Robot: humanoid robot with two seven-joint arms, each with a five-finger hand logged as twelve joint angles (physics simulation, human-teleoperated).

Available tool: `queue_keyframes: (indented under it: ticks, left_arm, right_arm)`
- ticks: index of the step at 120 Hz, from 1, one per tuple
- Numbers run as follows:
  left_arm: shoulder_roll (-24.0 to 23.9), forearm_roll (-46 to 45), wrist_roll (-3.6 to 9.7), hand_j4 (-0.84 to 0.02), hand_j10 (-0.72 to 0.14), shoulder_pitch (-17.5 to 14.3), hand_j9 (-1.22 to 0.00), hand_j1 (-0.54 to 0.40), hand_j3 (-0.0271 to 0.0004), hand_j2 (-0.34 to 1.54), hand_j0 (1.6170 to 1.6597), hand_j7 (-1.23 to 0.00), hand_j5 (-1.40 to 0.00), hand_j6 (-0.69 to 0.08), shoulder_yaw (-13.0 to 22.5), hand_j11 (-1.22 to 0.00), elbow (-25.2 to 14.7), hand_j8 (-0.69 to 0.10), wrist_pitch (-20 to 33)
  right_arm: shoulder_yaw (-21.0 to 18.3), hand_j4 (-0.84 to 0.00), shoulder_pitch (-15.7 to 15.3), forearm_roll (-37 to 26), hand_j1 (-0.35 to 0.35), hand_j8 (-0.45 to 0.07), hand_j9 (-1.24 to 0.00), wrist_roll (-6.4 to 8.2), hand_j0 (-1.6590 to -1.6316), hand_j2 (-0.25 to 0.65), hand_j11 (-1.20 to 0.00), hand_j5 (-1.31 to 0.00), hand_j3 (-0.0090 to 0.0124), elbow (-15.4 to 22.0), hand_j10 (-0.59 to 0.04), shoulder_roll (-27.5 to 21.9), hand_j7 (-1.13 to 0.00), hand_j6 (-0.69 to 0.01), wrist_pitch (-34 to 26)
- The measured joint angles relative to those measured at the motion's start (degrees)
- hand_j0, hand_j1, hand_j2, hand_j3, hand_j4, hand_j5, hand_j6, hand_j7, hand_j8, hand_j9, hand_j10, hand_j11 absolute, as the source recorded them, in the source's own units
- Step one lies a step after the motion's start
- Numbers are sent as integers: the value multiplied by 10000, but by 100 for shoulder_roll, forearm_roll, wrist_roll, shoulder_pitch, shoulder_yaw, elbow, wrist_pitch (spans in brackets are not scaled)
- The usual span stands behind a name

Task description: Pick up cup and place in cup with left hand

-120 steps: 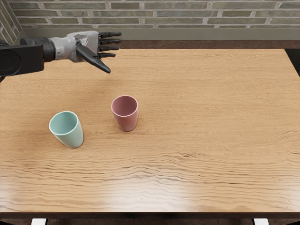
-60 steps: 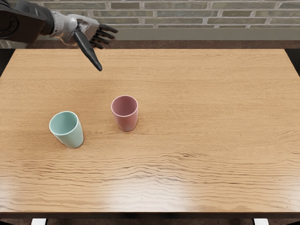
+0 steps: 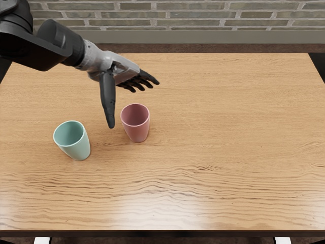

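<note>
The left hand [image 3: 118, 70], spread and empty, hangs just beyond the upright pink cup [image 3: 136, 125], slightly to its left

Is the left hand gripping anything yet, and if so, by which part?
Nothing is held: the left hand is open, and the pink cup stands on the table.

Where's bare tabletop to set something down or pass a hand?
Bare wood on the brown wooden table runs from the pink tapered cup to the right edge, and along the near edge. A narrow strip separates pink from the mint-green tapered cup. Crowded: far left, under the grey-and-black left hand, thumb showing just left of pink.
</note>
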Motion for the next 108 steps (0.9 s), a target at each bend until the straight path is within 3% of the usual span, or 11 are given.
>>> queue_keyframes:
  ticks: [14, 43, 66, 108]
  left_arm:
    - [41, 31, 10, -16, -11, -204, 0, 3491, 0, -1, 16581, -1, -2, -20, 193, 0, -235, -17, 419]
    - [-32, 689, -27, -16, -12, -214, -1, 3491, 0, 1, 16581, -1, -2, -21, 495, 0, -650, -19, 1733]
    - [-278, 1204, -38, -16, -13, -239, -1, 3491, 0, 3, 16581, -1, -2, -22, 809, 0, -963, -20, 2588]
    - [-804, 1270, -20, -18, -15, -440, -5, 3489, 0, 7, 16581, -6, -7, -24, 1638, -5, -1276, -22, 3915]
  right_arm:
    - [0, -4, 0, 0, -3491, -5, -1, 0, -16581, 1, 0, -1, 0, -1, -4, 0, 0, -7, 0]
    - [0, -4, 0, 0, -3491, -5, -1, 1, -16581, 1, 0, -1, 0, 0, -4, 0, 0, -7, 0]
    - [0, -4, 0, 0, -3491, -5, -1, 0, -16581, 1, 0, -1, 0, 0, -3, 0, 0, -6, 0]
    - [0, -4, 0, 0, -3491, -5, -1, 1, -16581, 1, 0, -1, 0, -1, -3, 0, 0, -7, 0]
